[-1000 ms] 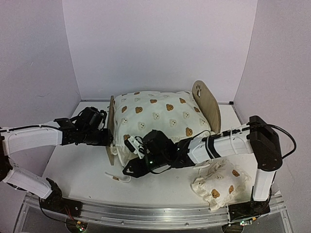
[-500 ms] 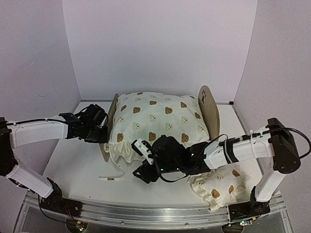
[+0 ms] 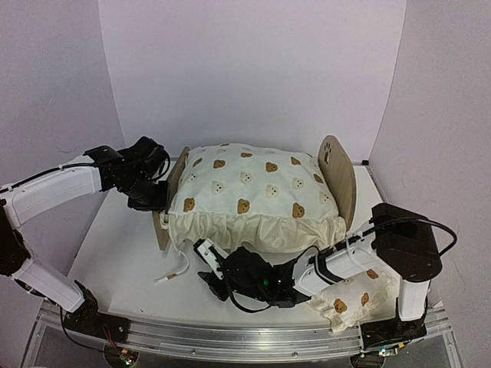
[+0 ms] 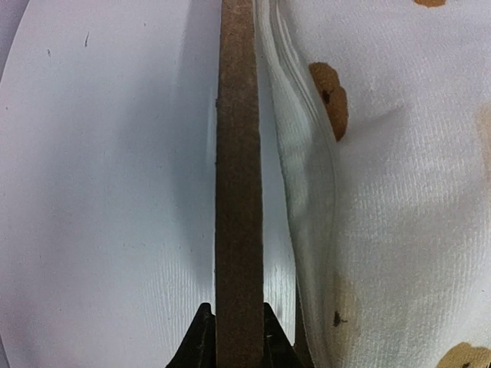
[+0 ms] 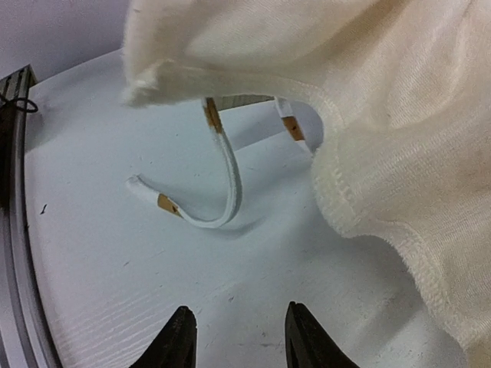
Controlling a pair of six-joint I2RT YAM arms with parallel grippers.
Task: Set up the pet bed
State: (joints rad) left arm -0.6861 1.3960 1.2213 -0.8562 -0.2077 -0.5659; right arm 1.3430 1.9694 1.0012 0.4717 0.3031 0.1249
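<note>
The pet bed's light-wood frame stands mid-table, its paw-print headboard [image 3: 338,178] on the right and its low footboard [image 3: 162,230] on the left. A cream bear-print cushion [image 3: 257,195] lies on it and hides the base. My left gripper [image 3: 156,198] is shut on the footboard's top edge [image 4: 238,169], one black finger [image 4: 201,341] on each side of the board, with the cushion [image 4: 383,192] just beside it. My right gripper [image 3: 212,270] hovers low in front of the bed. It [image 5: 238,337] is open and empty, just short of a white tie [image 5: 224,195] and the cushion's ruffle [image 5: 383,169].
A small bear-print pillow [image 3: 349,295] lies at the front right beside the right arm's base. The cushion's loose tie [image 3: 173,274] trails on the white table [image 3: 123,261] in front of the footboard. Walls close in the back and both sides.
The cushion has settled flatter. My left gripper closed on the footboard and rose a little. My right gripper sank a little and turned.
</note>
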